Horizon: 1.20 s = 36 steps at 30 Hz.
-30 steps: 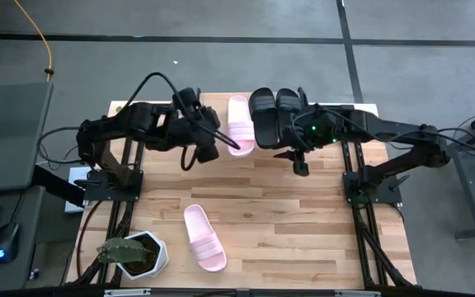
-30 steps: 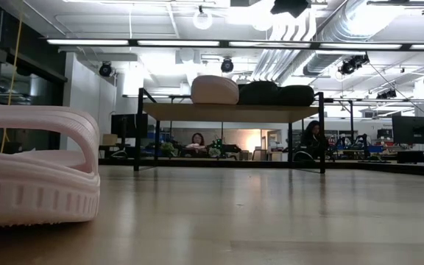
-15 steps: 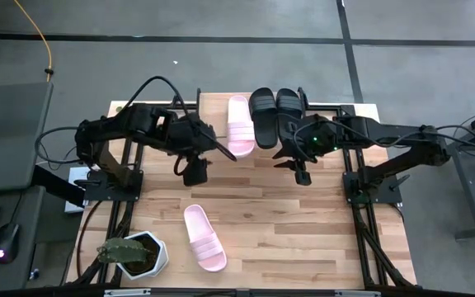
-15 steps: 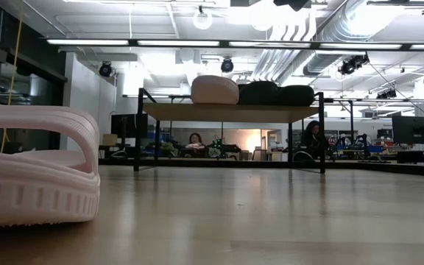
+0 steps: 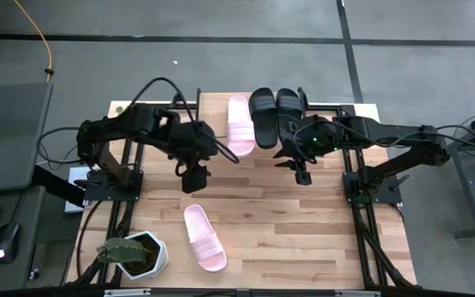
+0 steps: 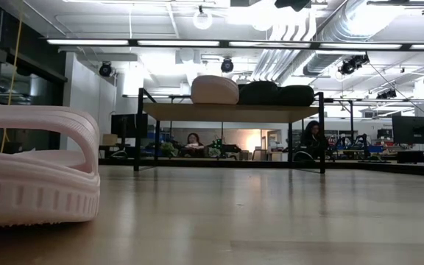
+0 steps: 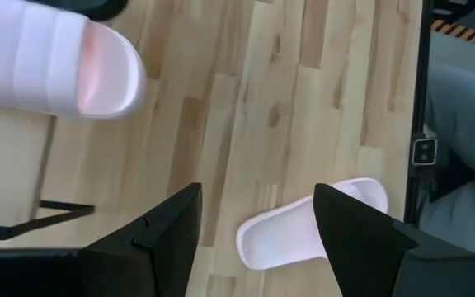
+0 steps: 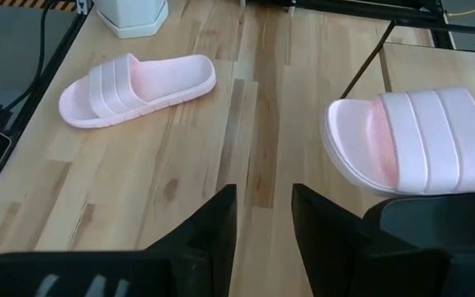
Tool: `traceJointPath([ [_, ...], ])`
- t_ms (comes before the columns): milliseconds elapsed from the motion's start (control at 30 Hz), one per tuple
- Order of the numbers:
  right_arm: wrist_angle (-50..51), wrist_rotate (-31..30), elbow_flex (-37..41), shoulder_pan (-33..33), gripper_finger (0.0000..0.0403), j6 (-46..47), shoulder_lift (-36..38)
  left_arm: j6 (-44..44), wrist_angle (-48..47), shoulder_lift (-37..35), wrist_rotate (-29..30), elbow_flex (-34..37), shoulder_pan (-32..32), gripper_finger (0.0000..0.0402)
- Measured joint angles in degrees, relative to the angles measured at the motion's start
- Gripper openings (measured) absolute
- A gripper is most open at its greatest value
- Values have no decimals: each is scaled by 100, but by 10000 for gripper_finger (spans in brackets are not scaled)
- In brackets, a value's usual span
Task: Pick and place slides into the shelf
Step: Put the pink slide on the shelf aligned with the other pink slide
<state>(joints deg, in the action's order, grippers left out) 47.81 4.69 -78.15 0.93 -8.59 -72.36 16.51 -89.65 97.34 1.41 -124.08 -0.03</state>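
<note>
Pink slide (image 5: 204, 238) is lying near the table's front edge, well apart from the open, empty left gripper (image 5: 193, 183); right gripper (image 5: 302, 176) is seemingly part-open, empty.

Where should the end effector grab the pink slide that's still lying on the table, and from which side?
Best bet is the wide ribbed strap of the pink slide, from straight above. It lies sole-down and flat, so the strap arches over the footbed as the one raised part, with a gap beneath for a finger. The open left end effector is still high up, on the shelf side of it.
</note>
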Motion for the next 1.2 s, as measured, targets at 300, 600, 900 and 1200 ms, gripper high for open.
traceJointPath([
  [300,101,-2,172,-28,110,-45,2,30,917,35,-1104,1556,-2,223],
  [600,79,-2,666,-390,110,86,2,33,1958,26,-1877,2964,-2,223],
  [900,18,-485,963,-848,110,347,2,69,2776,26,-2483,3913,-2,223],
  [1200,-118,-587,968,-1341,110,456,2,223,3400,26,-2702,4700,-117,223],
])
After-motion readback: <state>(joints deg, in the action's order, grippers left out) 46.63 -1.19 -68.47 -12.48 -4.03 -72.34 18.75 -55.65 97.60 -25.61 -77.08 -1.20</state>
